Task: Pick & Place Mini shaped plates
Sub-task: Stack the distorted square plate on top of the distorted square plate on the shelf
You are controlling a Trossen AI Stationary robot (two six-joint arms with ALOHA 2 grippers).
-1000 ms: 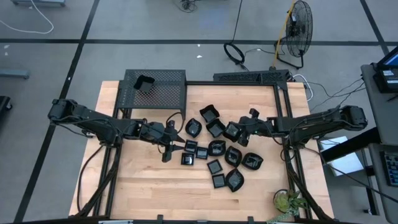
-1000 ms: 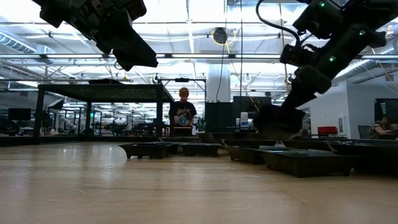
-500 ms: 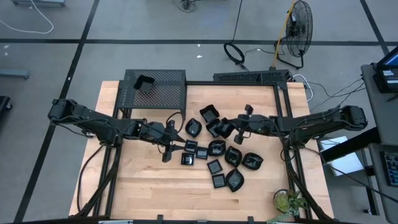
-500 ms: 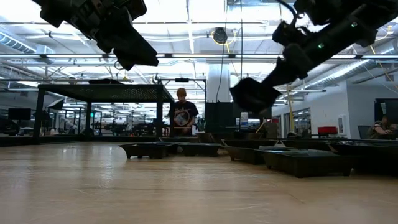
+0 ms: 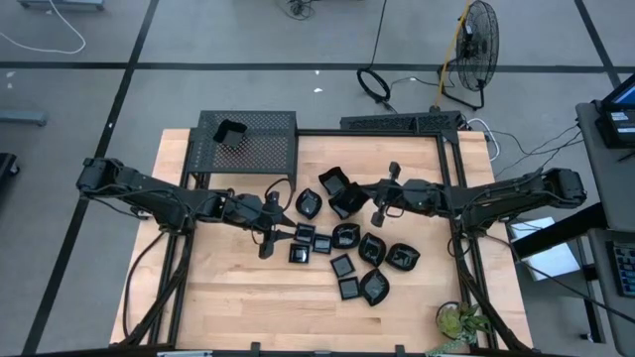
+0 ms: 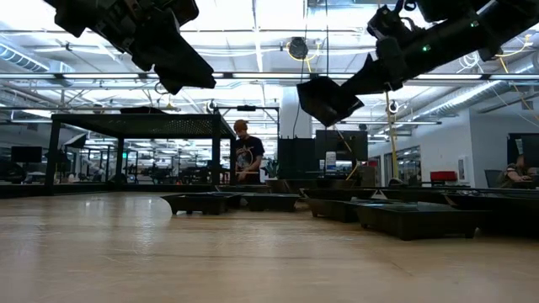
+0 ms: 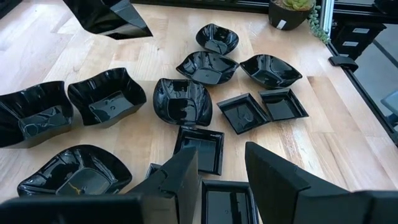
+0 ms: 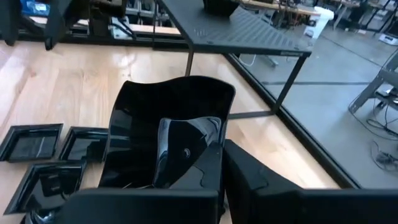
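Several mini shaped plates (image 5: pixel 349 248), glossy and black, lie on their bases in a cluster on the wooden table (image 5: pixel 218 288); the left wrist view shows them too (image 7: pixel 183 102). One more dish (image 5: pixel 231 132) sits on the black mesh rack (image 5: pixel 260 149). My right gripper (image 5: pixel 365 199) is shut on a square wavy-rimmed dish (image 8: pixel 168 124), high above the cluster in the low view (image 6: pixel 324 97). My left gripper (image 7: pixel 221 180) is open and hovers over the small square plates at the cluster's left side (image 5: pixel 268 226). My right gripper holds the wavy-rimmed dish by one side wall (image 8: pixel 219 134), pinched with one finger (image 8: pixel 193 174) inside the bowl and the other outside. The fingers come roughly level from the table's right. The dish is lifted clear and tilted, its hollow turned toward the wrist.
The mesh rack stands on legs at the table's far left corner, and its top (image 8: pixel 249 31) shows ahead of the held dish. A potted plant (image 5: pixel 458 322) sits at the near right edge. A person (image 6: pixel 247 156) stands beyond the table. Bare wood lies near the front edge.
My right gripper has risen from the plate cluster with the wavy-rimmed dish and moved toward the table's left, toward the rack. The dish, low among the others a second ago, is now lifted clear and tilted.
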